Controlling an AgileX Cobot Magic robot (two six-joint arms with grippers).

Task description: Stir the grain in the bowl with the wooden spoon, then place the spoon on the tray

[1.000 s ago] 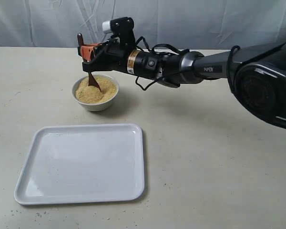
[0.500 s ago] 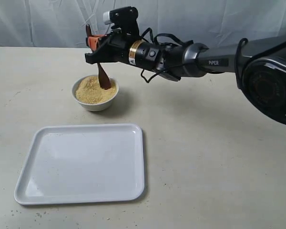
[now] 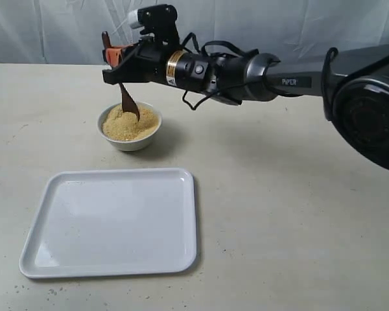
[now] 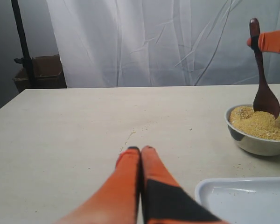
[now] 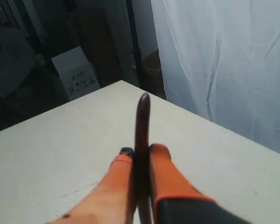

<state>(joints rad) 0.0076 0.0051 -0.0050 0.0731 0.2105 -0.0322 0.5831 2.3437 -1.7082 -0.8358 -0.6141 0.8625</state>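
Above the bowl [image 3: 129, 143] we see the right gripper [image 3: 114, 58] clamped on the spoon [image 3: 128, 103] near its handle end — blade down, tip resting in the grain [image 3: 133, 126]. Nearer the camera, the tray [image 3: 117, 220] lies flat on the table [image 3: 279, 214], apart from the bowl. Our left gripper [image 4: 140, 150] is held well above the table beside the tray's corner — fingers pressed together, holding nothing.

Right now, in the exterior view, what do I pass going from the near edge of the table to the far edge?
tray → bowl holding the grain → white curtain at the back.
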